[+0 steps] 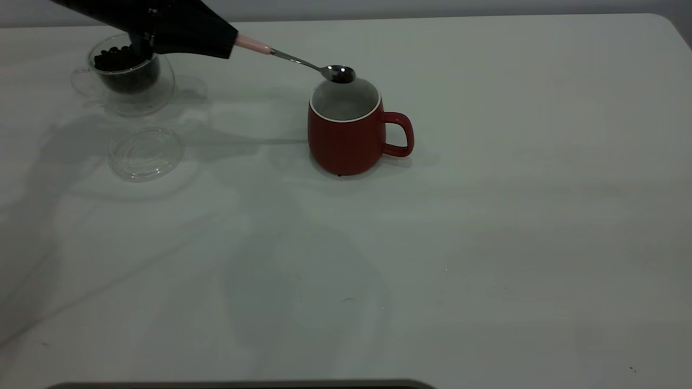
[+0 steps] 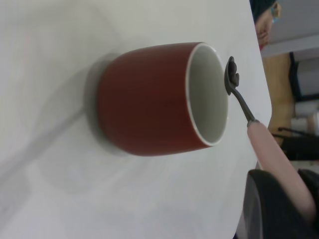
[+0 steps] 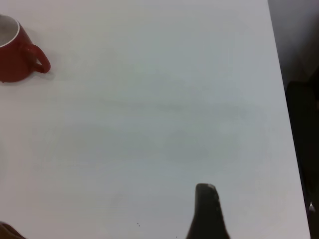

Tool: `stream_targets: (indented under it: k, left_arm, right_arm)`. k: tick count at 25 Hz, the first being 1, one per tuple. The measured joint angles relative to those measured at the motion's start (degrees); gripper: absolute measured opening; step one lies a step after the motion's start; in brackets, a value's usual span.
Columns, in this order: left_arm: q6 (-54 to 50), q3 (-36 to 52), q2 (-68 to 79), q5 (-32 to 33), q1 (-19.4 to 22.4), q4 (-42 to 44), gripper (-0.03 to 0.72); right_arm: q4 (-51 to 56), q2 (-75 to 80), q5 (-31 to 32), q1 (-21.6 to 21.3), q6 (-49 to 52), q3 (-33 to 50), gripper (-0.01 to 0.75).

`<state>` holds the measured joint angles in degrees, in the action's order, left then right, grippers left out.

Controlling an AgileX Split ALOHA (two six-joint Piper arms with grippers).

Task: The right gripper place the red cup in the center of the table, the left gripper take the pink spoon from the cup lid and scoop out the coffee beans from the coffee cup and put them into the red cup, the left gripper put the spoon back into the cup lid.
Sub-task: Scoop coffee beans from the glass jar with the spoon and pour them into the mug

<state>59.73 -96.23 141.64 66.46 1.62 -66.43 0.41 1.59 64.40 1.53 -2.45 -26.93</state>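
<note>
The red cup stands upright near the middle of the table, handle pointing right. My left gripper is shut on the pale handle of the pink spoon. The spoon's silver bowl hovers at the cup's far rim with a dark lump in it. In the left wrist view the red cup looks white and bare inside. The coffee cup holds coffee beans at the back left, partly behind my arm. The cup lid lies flat in front of it. My right gripper hangs far off to the right of the red cup.
A dark strip runs along the table's near edge. The tabletop's right edge drops to a dark floor. Beyond the far edge, in the left wrist view, stands dark furniture.
</note>
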Motion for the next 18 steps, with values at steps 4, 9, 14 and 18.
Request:
stream_targets:
  k: [4,9,14,18]
  left_arm:
    - [3.87,0.0,0.0,0.0,-1.21,0.17,0.127]
    - [9.0,0.0,0.0,-0.09,-1.47,2.49,0.127]
    - [16.01,0.0,0.0,-4.12,-1.47,2.89,0.127]
    - [21.03,0.0,0.0,-7.2,-1.47,2.89,0.127]
  right_arm:
    - [0.0,0.0,0.0,0.0,0.0,0.0,0.59]
    - [0.0,0.0,0.0,0.0,0.0,0.0,0.59]
    - [0.0,0.0,0.0,0.0,0.0,0.0,0.59]
    - [0.0,0.0,0.0,0.0,0.0,0.0,0.59]
